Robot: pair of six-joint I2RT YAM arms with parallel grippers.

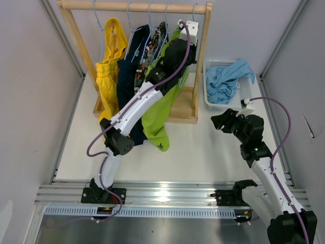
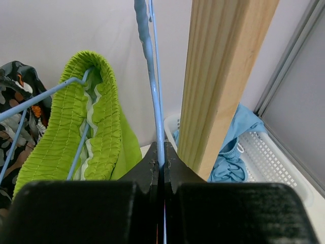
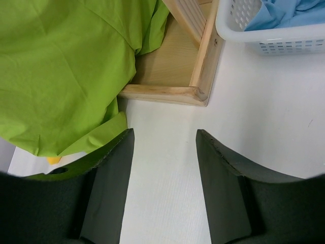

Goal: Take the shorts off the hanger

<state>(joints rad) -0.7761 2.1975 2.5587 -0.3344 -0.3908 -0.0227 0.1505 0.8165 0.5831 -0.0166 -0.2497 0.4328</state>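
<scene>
Yellow shorts (image 1: 108, 71), navy shorts (image 1: 133, 66), orange-black-white patterned shorts (image 1: 152, 46) and lime green shorts (image 1: 158, 117) hang on blue wire hangers from a wooden rack (image 1: 133, 6). The light blue shorts (image 1: 226, 79) lie in the white basket (image 1: 209, 101). My left gripper (image 2: 162, 161) is shut on the blue wire of a bare hanger (image 2: 151, 76), next to the rack's right post (image 2: 223, 81). The lime green waistband (image 2: 96, 117) hangs just left of it. My right gripper (image 3: 163, 142) is open and empty above the table, beside the lime green hem (image 3: 66, 76).
The rack's wooden base frame (image 3: 167, 91) lies ahead of my right gripper. The white basket (image 3: 264, 43) stands to its right. Grey walls and metal rails enclose the table on both sides. The left arm (image 1: 137, 107) crosses in front of the hanging shorts.
</scene>
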